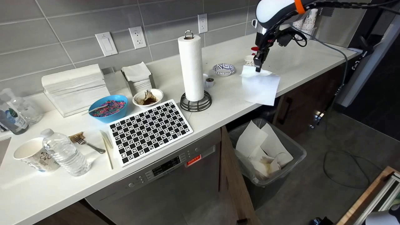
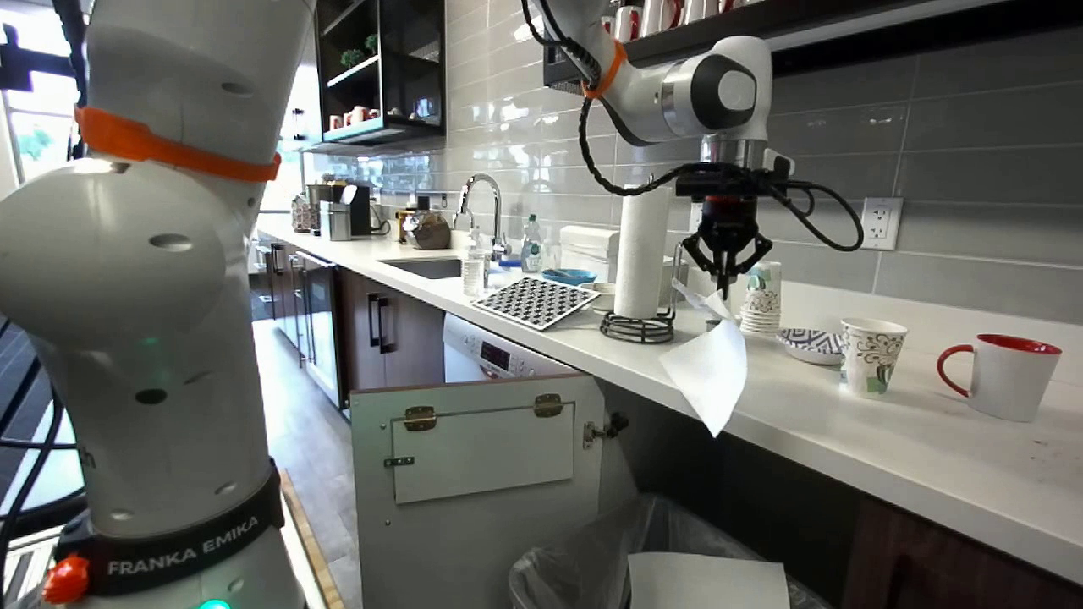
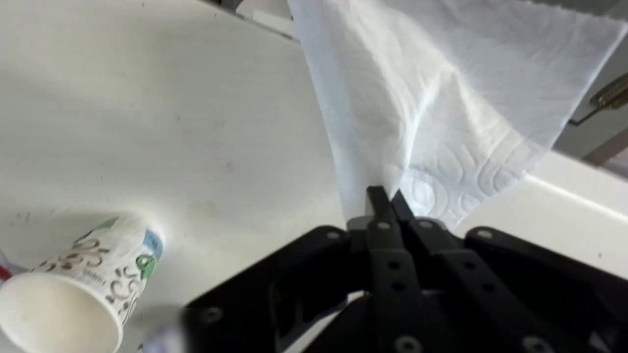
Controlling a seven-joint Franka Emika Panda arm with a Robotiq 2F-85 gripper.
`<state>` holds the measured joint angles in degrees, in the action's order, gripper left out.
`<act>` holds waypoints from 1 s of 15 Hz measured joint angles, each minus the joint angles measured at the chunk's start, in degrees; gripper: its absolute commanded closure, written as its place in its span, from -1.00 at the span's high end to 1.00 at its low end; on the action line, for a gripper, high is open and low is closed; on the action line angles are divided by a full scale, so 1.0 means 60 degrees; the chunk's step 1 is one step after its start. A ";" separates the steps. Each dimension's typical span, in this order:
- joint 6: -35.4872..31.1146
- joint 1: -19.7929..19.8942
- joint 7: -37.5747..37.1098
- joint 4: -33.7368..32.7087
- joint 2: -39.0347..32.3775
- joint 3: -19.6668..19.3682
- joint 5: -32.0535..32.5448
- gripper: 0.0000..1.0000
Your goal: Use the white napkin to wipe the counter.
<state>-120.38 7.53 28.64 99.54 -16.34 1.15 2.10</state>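
Pinching near one edge of the thin, creased white paper napkin, the black two-finger gripper stands right of centre in an exterior view. Jaws: drawn together to a narrow line, a fold of paper caught between them; the lower centre of the wrist view agrees. Napkin location: draped from the gripper, spread across the upper right of the wrist view, over the long, smooth white counter, its loose end overlapping the front edge in both exterior views. Whether any paper touches the surface cannot be told. Handling estimate: almost weightless, soft, limp. Embossed rings show in the wrist view, so the sheet is probably paper towelling. It should follow a drag but buckle under a push, and would likely tear if snagged or soaked. Slipping seems unlikely if dry, though a shallow pinch could pull free. Hold assessment: the edge pinch leaves most of the area trailing, so wiping force would reach only a small patch. A bunched grip nearer the middle, or the sheet folded into a pad, should press better. With this hold, the gripper would need to descend until the paper lies flat, then draw it slowly, clear of the scroll-printed paper cup at lower left of the wrist view.
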 measured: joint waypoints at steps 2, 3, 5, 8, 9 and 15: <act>-0.0992 0.0037 -0.0052 0.0074 0.0050 -0.0011 -0.0375 -1.00; -0.1458 0.0036 -0.0121 0.0139 0.0034 -0.0021 -0.0403 -1.00; -0.2319 0.0020 -0.0323 0.0284 -0.0082 -0.0028 -0.0395 -1.00; -0.3381 -0.0074 -0.0817 0.0398 -0.0441 -0.0070 -0.0208 -1.00; -0.3624 -0.0112 -0.0973 0.0416 -0.0578 -0.0082 -0.0138 -1.00; -0.4074 -0.0431 -0.2032 0.0410 -0.1154 -0.0325 0.0727 0.13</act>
<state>-144.83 4.95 16.44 102.00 -23.26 -0.80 6.46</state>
